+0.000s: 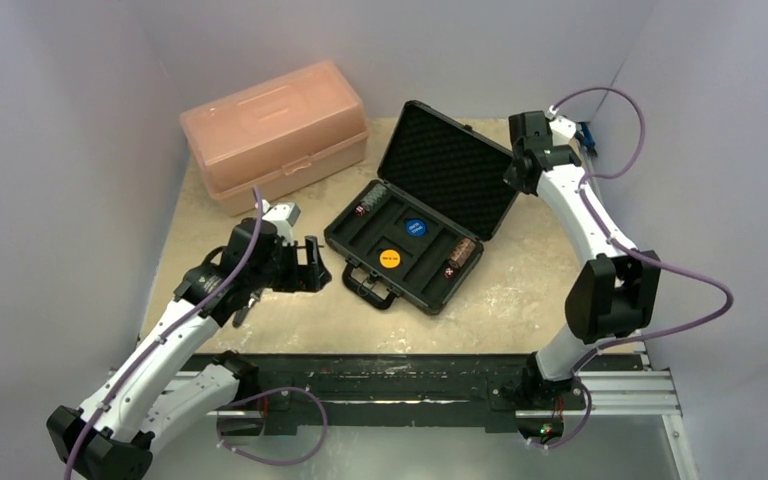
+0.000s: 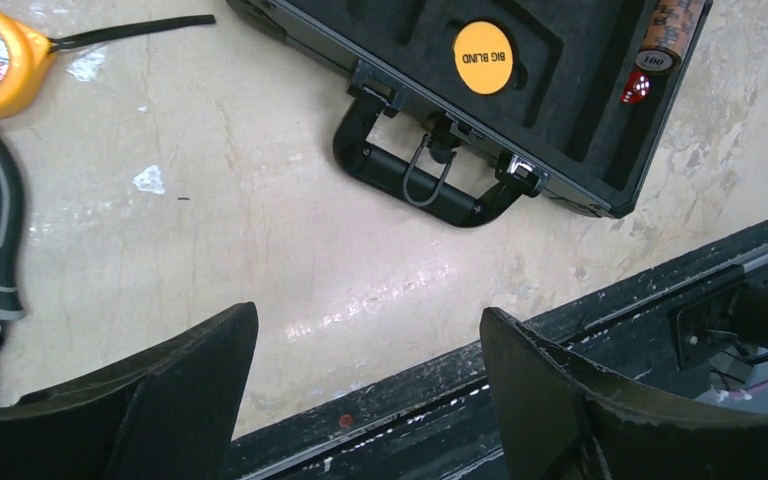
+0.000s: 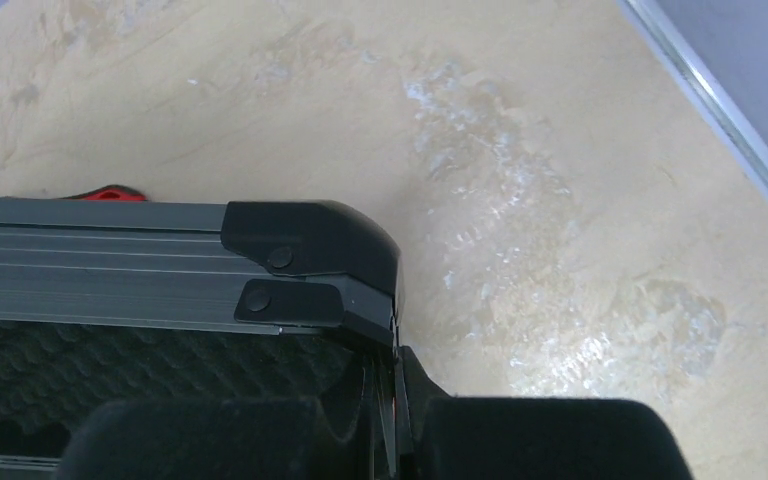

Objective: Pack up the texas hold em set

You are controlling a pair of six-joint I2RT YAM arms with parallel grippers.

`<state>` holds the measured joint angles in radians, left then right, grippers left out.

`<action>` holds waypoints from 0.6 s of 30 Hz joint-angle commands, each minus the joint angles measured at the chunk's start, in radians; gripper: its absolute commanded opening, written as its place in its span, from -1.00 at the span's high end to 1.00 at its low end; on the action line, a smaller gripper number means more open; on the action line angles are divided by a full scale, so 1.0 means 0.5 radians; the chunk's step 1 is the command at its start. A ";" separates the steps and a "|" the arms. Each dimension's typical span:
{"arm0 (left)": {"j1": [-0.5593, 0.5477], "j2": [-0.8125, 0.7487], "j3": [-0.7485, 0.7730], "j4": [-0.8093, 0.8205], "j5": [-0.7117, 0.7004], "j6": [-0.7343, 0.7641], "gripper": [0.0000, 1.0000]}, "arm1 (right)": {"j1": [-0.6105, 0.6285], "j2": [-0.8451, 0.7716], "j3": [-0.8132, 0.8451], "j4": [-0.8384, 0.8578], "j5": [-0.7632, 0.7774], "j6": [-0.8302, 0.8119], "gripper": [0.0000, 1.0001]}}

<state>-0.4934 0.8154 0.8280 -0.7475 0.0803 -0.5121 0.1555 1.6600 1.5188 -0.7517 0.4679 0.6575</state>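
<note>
The black case (image 1: 403, 243) lay open just right of the pink box (image 1: 275, 130), its lid (image 1: 450, 170) raised, with chip stacks (image 1: 460, 256), a yellow disc (image 1: 389, 258) and a blue disc (image 1: 416, 228) seated inside. The left gripper (image 2: 368, 318) hung on the near side of that box, fingers spread wide and empty. The right gripper (image 3: 397, 395) was closed tight at the lid's top right corner

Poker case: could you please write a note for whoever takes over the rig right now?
Left pincer: open, empty, above the table near the handle.
Right pincer: shut on the lid, at its corner.
The case is open; chips, yellow disc, blue disc and die lie in the tray.
Done: pieces stowed. Left: close the lid, latch it.
</note>
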 commanded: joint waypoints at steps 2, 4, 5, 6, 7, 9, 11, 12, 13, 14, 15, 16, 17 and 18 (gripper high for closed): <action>-0.028 0.131 -0.033 0.284 0.096 -0.101 -0.62 | -0.024 -0.298 -0.137 0.131 0.173 0.172 1.00; -0.038 0.175 -0.034 0.316 0.099 -0.102 -0.61 | -0.023 -0.383 -0.226 0.178 0.114 0.157 0.99; -0.042 0.192 -0.029 0.324 0.102 -0.100 -0.61 | -0.021 -0.416 -0.262 0.201 0.083 0.142 0.80; -0.045 0.209 -0.016 0.324 0.103 -0.097 -0.60 | -0.022 -0.443 -0.284 0.218 0.043 0.125 0.64; -0.047 0.216 -0.008 0.325 0.105 -0.094 -0.60 | -0.021 -0.466 -0.300 0.234 0.013 0.101 0.47; -0.050 0.219 0.006 0.326 0.106 -0.086 -0.60 | -0.023 -0.497 -0.302 0.252 -0.042 0.058 0.19; -0.049 0.216 0.018 0.320 0.106 -0.074 -0.60 | -0.022 -0.512 -0.289 0.264 -0.086 0.015 -0.04; -0.050 0.218 0.022 0.315 0.106 -0.068 -0.60 | -0.022 -0.515 -0.277 0.265 -0.109 0.004 -0.10; -0.050 0.223 0.022 0.317 0.109 -0.068 -0.60 | -0.021 -0.515 -0.268 0.263 -0.129 -0.003 -0.14; -0.050 0.232 0.020 0.325 0.116 -0.069 -0.60 | -0.020 -0.516 -0.257 0.261 -0.145 -0.009 -0.16; -0.050 0.240 0.016 0.336 0.130 -0.073 -0.60 | -0.022 -0.519 -0.243 0.254 -0.159 -0.012 -0.19; -0.050 0.247 0.008 0.348 0.149 -0.085 -0.60 | -0.021 -0.521 -0.232 0.248 -0.163 -0.014 -0.24; -0.052 0.250 -0.004 0.363 0.164 -0.095 -0.60 | -0.020 -0.526 -0.224 0.246 -0.166 -0.016 -0.36; -0.053 0.250 -0.014 0.374 0.173 -0.102 -0.59 | -0.021 -0.530 -0.215 0.244 -0.170 -0.017 -0.52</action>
<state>-0.5133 0.9344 0.8173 -0.6228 0.1310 -0.5411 0.1493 1.4124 1.3663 -0.6540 0.4133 0.6689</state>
